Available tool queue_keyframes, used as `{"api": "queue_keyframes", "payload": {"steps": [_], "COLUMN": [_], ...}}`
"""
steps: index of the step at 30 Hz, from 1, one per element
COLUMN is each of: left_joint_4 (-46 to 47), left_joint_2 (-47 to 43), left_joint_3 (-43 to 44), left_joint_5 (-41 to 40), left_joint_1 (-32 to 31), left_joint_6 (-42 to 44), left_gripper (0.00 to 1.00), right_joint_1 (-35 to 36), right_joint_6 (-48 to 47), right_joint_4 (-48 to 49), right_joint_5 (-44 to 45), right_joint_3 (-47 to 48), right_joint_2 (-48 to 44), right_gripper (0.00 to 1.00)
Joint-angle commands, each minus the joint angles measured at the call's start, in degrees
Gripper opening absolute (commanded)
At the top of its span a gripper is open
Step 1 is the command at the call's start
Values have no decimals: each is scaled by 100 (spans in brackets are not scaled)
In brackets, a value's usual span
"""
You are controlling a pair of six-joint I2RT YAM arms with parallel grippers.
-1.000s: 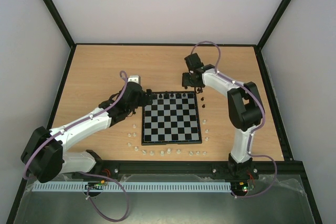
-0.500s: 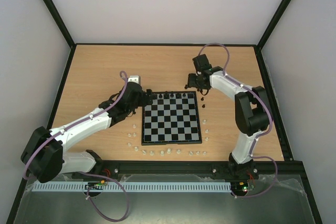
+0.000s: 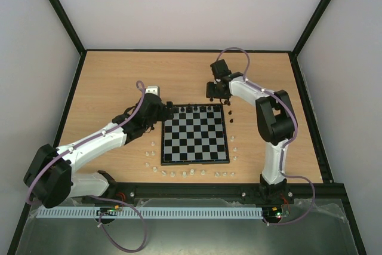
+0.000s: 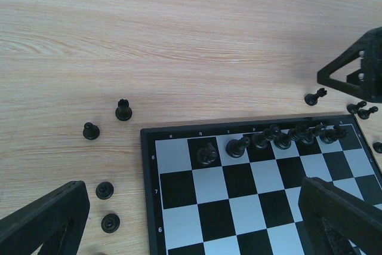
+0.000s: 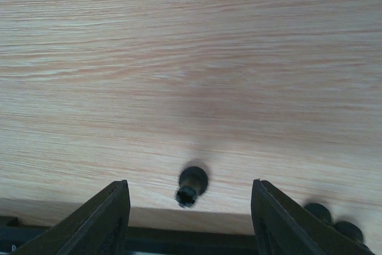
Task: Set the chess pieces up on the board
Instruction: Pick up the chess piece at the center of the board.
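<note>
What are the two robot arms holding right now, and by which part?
Nothing. The right gripper is open over a black chess piece on the table, not gripping it; the left gripper is open and empty.

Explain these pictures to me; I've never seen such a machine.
Two robot arms are bolted at the near edge of a wooden table. One picture looks down from above; the other two come from cameras on the wrists. A chessboard lies between the arms, a row of black pieces on its far rank, pale pieces on the table near it. The left gripper hangs open by the board's far left corner. The right gripper is open astride one black piece on the table. Nothing is held.
</note>
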Motion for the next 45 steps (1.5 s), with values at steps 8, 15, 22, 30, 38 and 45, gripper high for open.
{"api": "queue_keyframes", "payload": {"steps": [8,15,22,30,38,45], "left_joint_4": [45,82,128,102,83,94], "left_joint_2": [-143,-98,-10,-106,-175,-155], "left_joint_3": [-55,-66,-70,-67,-78,-87], "left_joint_5": [38,138,258,250,252,295], "left_joint_1": [42,51,51,58,69,76], "left_joint_6": [51,40,34,44,49,40], "left_gripper": [99,99,99,99,99,99], "right_joint_1": [332,367,388,407,415,414], "right_joint_6": [-52,-43,-108,-90,-88,-65], "right_joint_4": [-657,-897,-912,-953,-979,-1027], "right_joint_5": [620,878,717,693,775,846], "right_joint_3": [819,966,989,992,987,1007], "right_joint_2": [670,767,872,945,945,963], "right_gripper": [49,47,42,37,29,24]}}
